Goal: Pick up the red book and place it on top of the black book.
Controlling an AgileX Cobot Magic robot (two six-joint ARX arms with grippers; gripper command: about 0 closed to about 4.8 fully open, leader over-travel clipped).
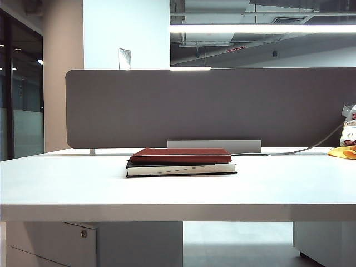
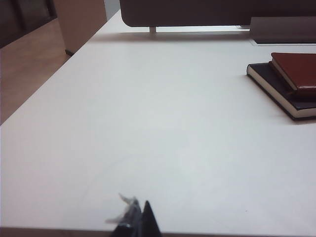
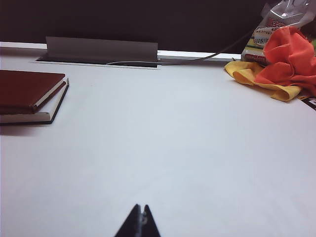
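— Where was the red book (image 1: 181,155)?

— It lay flat on top of the black book (image 1: 181,169), the pair resting mid-table (image 1: 67,183) in front of the grey divider panel (image 1: 211,105).

— And the grippers?

— Both were well apart from the stack, well above the bare near edge of the table. The right gripper (image 3: 139,222) had its fingers pressed together, pinching nothing. The left gripper (image 2: 140,219) showed only dark tips that looked closed and empty.

— Anything else?

— Orange and yellow cloths (image 3: 284,64) beside a plastic packet (image 3: 276,24) sat at the far right.
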